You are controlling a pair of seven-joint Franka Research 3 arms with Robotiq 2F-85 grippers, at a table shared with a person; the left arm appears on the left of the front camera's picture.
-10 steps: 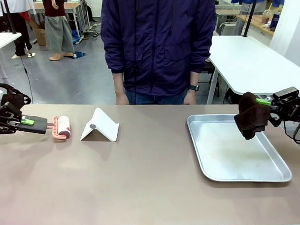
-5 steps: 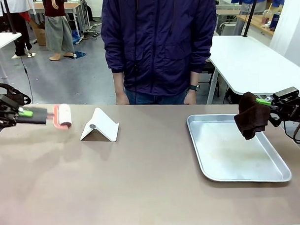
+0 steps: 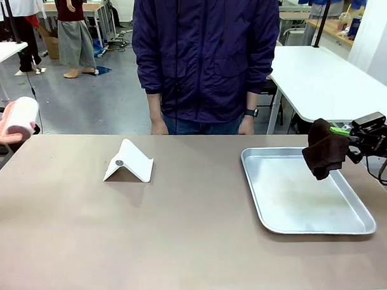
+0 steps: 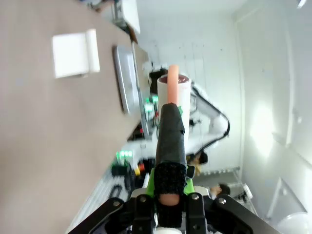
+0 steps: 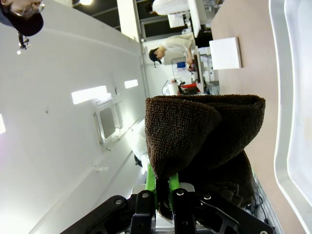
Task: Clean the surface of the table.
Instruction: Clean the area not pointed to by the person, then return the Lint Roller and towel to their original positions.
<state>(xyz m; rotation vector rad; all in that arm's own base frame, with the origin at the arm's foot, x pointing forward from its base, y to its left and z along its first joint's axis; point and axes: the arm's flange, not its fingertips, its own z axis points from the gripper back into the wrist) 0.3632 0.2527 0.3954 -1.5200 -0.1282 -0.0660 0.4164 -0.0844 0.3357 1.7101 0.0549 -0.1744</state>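
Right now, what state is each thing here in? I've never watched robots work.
lint roller, clamped in the left jaws, in the air past the left end of the table.
brown cloth, clamped in the right jaws, hanging above the far right corner of the tray.
tray, flat on the table, nothing in it.
white folded stand, standing on the table, untouched.
table, carrying the stand and tray.

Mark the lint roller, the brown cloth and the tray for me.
lint roller [image 3: 19,117]: front view, its white roll.
brown cloth [image 3: 322,154]: front view, hanging fold.
tray [image 3: 297,198]: front view, bare floor.
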